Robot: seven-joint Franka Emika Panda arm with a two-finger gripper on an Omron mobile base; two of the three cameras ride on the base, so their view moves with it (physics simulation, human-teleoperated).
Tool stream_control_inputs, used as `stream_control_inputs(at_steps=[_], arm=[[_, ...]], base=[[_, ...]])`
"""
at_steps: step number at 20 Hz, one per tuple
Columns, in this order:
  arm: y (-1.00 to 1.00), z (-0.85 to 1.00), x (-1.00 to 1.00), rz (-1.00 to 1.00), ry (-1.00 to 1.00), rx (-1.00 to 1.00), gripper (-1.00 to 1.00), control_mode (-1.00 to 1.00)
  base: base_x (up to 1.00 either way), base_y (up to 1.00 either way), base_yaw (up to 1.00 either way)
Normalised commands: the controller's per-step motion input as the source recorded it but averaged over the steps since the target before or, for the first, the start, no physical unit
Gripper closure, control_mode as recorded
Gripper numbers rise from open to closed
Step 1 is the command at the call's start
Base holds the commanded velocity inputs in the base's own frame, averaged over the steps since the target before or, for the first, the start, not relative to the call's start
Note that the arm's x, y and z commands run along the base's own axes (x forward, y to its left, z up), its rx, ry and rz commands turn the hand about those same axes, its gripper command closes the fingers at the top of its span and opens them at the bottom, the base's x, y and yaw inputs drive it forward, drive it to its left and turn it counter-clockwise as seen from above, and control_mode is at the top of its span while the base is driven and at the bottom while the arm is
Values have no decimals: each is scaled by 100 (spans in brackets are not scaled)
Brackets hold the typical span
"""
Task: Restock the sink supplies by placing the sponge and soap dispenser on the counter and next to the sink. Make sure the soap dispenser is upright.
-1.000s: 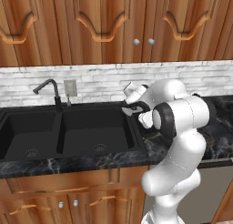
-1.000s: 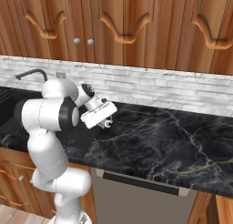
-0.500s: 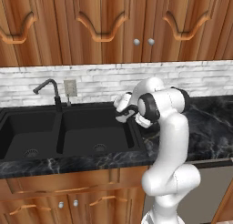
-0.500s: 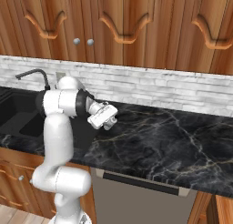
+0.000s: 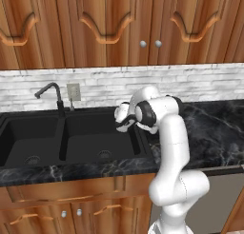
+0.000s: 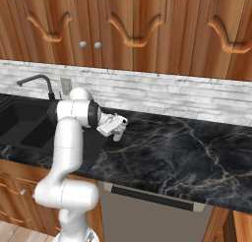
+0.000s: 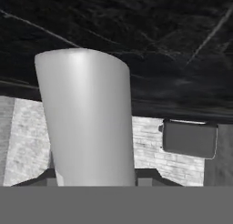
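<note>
The jaws are almost closed around the soap dispenser (image 7: 86,118), a smooth whitish-grey cylinder held in the gripper (image 6: 116,130). Since the earlier frame the hand has swung further toward the sink (image 5: 71,142) and sits lower. The white arm bends sharply at the elbow, with the hand above the sink's right edge. The counter (image 6: 167,157) is black stone with pale veins, under wooden cabinets (image 6: 147,29).

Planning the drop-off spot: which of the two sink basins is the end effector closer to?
The right basin, the one bordering the long stretch of counter; the end effector hovers by its right rim, away from the left basin.
</note>
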Motion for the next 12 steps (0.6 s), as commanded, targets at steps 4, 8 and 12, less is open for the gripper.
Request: stream_control_inputs(at_steps=[4,8,12], arm=[[19,-49,-1,0,0,-14,100,-100],[26,-34,-3,0,0,-14,100,-100],[0,-11,2,0,0,-5,100,-100]], base=[[0,0,0],[0,0,0],[0,0,0]])
